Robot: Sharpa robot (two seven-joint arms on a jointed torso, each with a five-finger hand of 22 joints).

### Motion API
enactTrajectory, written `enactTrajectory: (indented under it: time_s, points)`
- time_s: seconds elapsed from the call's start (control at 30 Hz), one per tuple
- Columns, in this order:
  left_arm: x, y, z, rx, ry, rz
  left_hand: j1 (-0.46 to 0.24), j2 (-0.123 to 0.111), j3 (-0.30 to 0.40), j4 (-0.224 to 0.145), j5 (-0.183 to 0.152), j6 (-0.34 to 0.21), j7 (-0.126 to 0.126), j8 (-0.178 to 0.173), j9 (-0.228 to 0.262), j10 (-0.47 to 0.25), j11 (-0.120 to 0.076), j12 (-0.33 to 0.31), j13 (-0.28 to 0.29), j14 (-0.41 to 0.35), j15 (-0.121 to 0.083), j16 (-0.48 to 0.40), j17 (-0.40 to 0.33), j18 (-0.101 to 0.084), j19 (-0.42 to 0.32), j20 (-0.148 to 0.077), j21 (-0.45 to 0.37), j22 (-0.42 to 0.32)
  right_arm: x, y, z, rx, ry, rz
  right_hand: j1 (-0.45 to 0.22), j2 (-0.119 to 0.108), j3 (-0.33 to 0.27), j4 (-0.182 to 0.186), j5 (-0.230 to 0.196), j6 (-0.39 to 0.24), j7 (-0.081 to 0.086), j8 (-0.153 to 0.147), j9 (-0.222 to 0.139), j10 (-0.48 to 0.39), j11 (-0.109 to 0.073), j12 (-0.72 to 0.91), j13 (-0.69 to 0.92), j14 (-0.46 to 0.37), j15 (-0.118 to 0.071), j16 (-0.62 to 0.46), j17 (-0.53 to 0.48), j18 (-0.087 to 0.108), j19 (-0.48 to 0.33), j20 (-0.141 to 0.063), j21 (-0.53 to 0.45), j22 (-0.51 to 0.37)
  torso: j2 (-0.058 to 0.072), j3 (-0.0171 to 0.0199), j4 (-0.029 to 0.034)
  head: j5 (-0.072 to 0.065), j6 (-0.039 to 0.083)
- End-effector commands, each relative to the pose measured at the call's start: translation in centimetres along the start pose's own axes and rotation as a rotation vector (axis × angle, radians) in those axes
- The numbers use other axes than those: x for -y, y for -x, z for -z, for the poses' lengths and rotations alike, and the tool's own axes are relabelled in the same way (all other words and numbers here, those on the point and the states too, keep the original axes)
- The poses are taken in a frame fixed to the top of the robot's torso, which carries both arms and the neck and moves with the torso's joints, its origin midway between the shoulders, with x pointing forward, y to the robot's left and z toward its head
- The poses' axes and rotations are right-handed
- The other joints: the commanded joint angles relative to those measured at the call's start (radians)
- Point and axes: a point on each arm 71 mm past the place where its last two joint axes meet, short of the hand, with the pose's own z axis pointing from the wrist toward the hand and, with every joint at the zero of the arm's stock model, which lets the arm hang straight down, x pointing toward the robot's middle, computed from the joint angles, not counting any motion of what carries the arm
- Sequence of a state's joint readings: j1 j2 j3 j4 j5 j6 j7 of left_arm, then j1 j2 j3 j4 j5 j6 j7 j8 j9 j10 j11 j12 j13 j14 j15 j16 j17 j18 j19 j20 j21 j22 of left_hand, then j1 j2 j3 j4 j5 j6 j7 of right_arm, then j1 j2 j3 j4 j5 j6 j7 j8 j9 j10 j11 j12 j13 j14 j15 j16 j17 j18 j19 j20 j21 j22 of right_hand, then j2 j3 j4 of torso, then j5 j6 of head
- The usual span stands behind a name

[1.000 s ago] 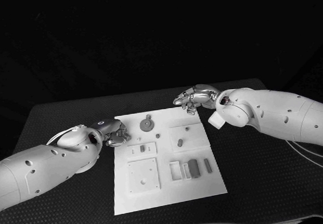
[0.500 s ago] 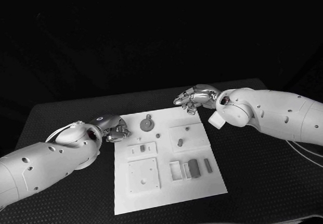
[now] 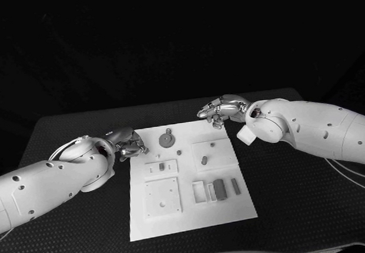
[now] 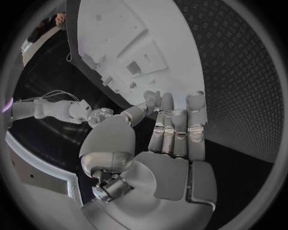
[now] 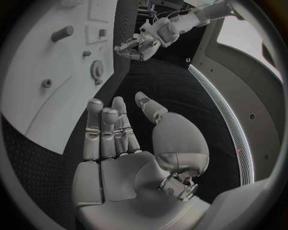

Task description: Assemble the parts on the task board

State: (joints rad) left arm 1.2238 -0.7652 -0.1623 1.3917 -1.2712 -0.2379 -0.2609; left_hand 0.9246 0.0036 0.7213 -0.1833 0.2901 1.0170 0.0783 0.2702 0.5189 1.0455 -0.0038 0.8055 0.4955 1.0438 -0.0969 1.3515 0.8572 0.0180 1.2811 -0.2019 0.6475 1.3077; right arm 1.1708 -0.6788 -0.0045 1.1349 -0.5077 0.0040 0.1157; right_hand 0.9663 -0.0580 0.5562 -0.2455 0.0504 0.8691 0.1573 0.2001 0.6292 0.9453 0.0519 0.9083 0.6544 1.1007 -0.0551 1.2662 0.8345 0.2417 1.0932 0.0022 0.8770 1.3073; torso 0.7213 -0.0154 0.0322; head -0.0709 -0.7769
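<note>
The left hand [image 3: 126, 144] covers a little of the task board [image 3: 190, 220] edge. The small parts [image 3: 214, 189] include a gear and pegs.

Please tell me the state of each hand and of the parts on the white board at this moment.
left hand: fingers mostly closed, beside the board's far left corner
right hand: holds nothing, fingers apart, at the far right corner
task board: flat on the table
gear part: lying on the board, untouched

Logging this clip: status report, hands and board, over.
Left hand mostly closed, at the task board's far left corner. Right hand open, empty, at its far right corner. Grey parts untouched on board. Nothing in the way.
</note>
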Motion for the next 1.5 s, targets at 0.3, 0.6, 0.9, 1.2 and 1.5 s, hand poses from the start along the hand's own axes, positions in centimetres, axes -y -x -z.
enactTrajectory:
  time_s: [0.3, 0.6, 0.9, 1.2, 1.5]
  points:
    - [0.1, -1.2, 1.2, -0.068, 0.162, 0.082, -0.04, 0.005, 0.01, -0.038, 0.029, 0.045, 0.008, 0.108, 0.024, 0.025, -0.008, 0.006, -0.001, 0.033, -0.021, 0.012, 0.011, 0.087, 0.015, -0.009, 0.013, 0.021, 0.0, 0.0, 0.1, -0.006, 0.006, -0.003, -0.009, 0.001, 0.0, 0.007, 0.004, 0.0, 0.005, -0.004, -0.002, -0.004, 0.0, 0.007, -0.001, -0.008, -0.001, -0.004, -0.001, 0.02, 0.0, -0.005, -0.003, 0.016, 0.0, -0.0011, 0.0008, 0.018, -0.005]
    - [0.1, -2.5, 1.9, -0.076, 0.173, 0.004, -0.056, 0.003, 0.014, -0.047, 0.045, 0.058, 0.001, 0.117, 0.023, 0.04, -0.015, 0.008, -0.001, 0.043, -0.028, 0.018, 0.019, 0.086, 0.024, -0.015, 0.018, 0.021, 0.0, -0.1, 0.0, -0.007, 0.007, -0.003, -0.009, 0.001, 0.0, 0.007, 0.004, 0.0, 0.005, -0.004, -0.002, -0.004, 0.0, 0.007, -0.001, -0.008, -0.001, -0.004, -0.001, 0.02, 0.0, -0.005, -0.003, 0.016, 0.0, -0.0009, 0.0013, 0.02, -0.01]
    - [0.5, -3.5, 2.0, -0.096, 0.168, -0.017, -0.067, 0.006, 0.016, -0.057, 0.062, 0.062, -0.001, 0.121, 0.021, 0.047, -0.017, 0.009, -0.001, 0.047, -0.031, 0.021, 0.025, 0.085, 0.028, -0.018, 0.022, 0.021, -0.1, -0.1, 0.0, -0.007, 0.007, -0.003, -0.009, 0.001, 0.0, 0.008, 0.004, 0.0, 0.005, -0.004, -0.002, -0.004, 0.0, 0.007, -0.001, -0.008, -0.001, -0.004, -0.001, 0.02, 0.0, -0.005, -0.003, 0.016, 0.0, -0.0012, 0.0003, 0.022, -0.012]
    - [0.9, -3.6, 1.7, -0.094, 0.164, -0.024, -0.07, 0.006, 0.016, -0.059, 0.064, 0.063, -0.002, 0.121, 0.02, 0.048, -0.018, 0.01, 0.0, 0.048, -0.031, 0.022, 0.025, 0.085, 0.029, -0.019, 0.023, 0.021, -0.1, -0.1, 0.0, -0.008, 0.007, -0.003, -0.009, 0.001, 0.0, 0.008, 0.004, 0.0, 0.005, -0.004, -0.002, -0.004, 0.0, 0.007, -0.002, -0.008, -0.001, -0.004, -0.001, 0.02, 0.0, -0.005, -0.003, 0.016, 0.0, -0.001, -0.0004, 0.023, -0.013]
    - [1.0, -3.7, 1.6, -0.109, 0.168, -0.043, -0.075, 0.0, 0.016, -0.059, 0.064, 0.062, -0.002, 0.122, 0.019, 0.048, -0.018, 0.01, 0.0, 0.05, -0.032, 0.021, 0.026, 0.085, 0.03, -0.02, 0.023, 0.02, -0.1, -0.1, 0.0, -0.008, 0.007, -0.003, -0.009, 0.002, 0.0, 0.008, 0.004, 0.0, 0.005, -0.004, -0.002, -0.004, 0.0, 0.007, -0.002, -0.008, -0.001, -0.004, -0.001, 0.02, 0.0, -0.005, -0.003, 0.016, 0.0, -0.0013, -0.0002, 0.021, -0.013]
